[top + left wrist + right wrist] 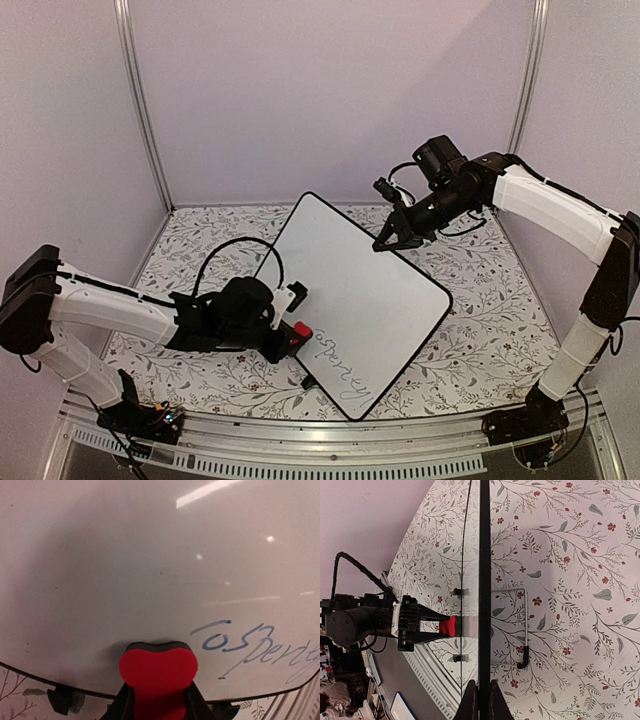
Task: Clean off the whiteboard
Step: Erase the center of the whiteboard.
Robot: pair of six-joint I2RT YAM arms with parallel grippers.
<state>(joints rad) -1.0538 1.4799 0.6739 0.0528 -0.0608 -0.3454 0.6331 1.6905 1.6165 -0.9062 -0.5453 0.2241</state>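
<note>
- Your whiteboard [365, 290] stands mid-table on the floral tablecloth [480, 330], turned diagonally. Its white face angles up toward the top camera. One rounded corner points to the back wall and another to the near rail.
- Your left gripper [298, 333] is clenched on the red eraser [158, 672], one finger on each side of the block. In the left wrist view the eraser's dark felt edge meets the board surface, low on the face and close to the black rim.
- The cursive handwriting [250, 647] sits just right of the eraser in that view, apart from it, and runs off toward the board's corner. Every stroke you can see is intact. The board above and left of the eraser is plain white apart from a few faint specks.
- Your right gripper [395, 243] is pinched shut on the whiteboard's far upper edge. In the right wrist view the board shows edge-on as a thin black line, with the two fingertips pressed against either side of it.
- On the back side of the board, a bent wire stand [520, 625] lies over the tablecloth, and a small black foot [62, 700] shows under the lower rim.
- You cannot tell from these views how steeply the board leans.
</note>
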